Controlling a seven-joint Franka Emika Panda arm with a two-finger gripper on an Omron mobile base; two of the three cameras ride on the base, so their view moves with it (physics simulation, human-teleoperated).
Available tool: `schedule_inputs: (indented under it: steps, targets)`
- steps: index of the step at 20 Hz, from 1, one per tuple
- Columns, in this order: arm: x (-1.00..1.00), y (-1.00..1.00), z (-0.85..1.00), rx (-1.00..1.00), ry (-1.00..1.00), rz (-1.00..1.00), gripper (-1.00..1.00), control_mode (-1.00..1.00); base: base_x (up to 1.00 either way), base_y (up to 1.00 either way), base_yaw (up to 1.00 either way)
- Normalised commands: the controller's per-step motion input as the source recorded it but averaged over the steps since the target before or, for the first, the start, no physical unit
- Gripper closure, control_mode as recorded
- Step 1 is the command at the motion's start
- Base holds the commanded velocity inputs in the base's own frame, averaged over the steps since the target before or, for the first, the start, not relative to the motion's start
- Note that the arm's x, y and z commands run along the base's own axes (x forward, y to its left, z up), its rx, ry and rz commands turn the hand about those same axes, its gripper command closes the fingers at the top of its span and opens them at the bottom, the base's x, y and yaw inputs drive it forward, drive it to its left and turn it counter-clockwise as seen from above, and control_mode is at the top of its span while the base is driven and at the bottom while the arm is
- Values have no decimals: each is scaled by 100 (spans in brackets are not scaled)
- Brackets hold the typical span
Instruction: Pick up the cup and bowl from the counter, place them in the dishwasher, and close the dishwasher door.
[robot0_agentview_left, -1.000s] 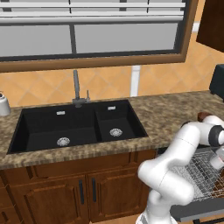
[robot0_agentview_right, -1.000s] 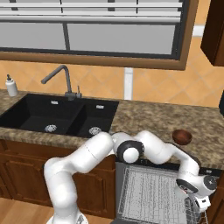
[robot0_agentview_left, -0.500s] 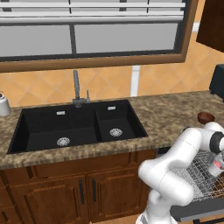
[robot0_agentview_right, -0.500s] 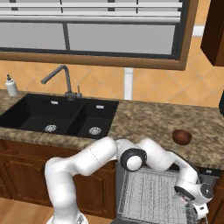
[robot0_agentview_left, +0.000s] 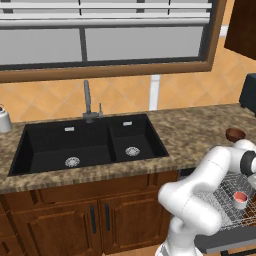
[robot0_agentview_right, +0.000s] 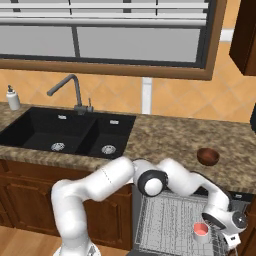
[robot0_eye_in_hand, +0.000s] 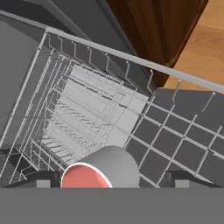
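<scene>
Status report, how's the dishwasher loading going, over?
Gripper open, jaws either side of the cup. Cup sits in dishwasher rack. Bowl waiting on counter. Nothing blocking the rack.

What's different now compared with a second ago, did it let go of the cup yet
Yes, it looks so. The gripper has opened, its fingertips now apart on either side of the cup, which sits in the dishwasher rack, red inside showing. The arm sank slightly lower over the rack. The bowl stays on the counter.
</scene>
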Motion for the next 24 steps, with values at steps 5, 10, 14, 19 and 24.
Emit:
schedule_inputs:
  steps: [5, 10, 14, 19, 24]
  targets:
    - [-35, -1, 100, 7, -15, 0, -100, -100, 0, 0, 0]
    - [-8, 11, 100, 15, -2, 0, -100, -100, 0, 0, 0]
    - [2, 31, 100, 17, 0, 0, -100, -100, 0, 0, 0]
    - [41, 51, 91, 16, 0, 0, -100, -100, 0, 0, 0]
    - [91, 54, 54, 9, 0, 0, -100, -100, 0, 0, 0]
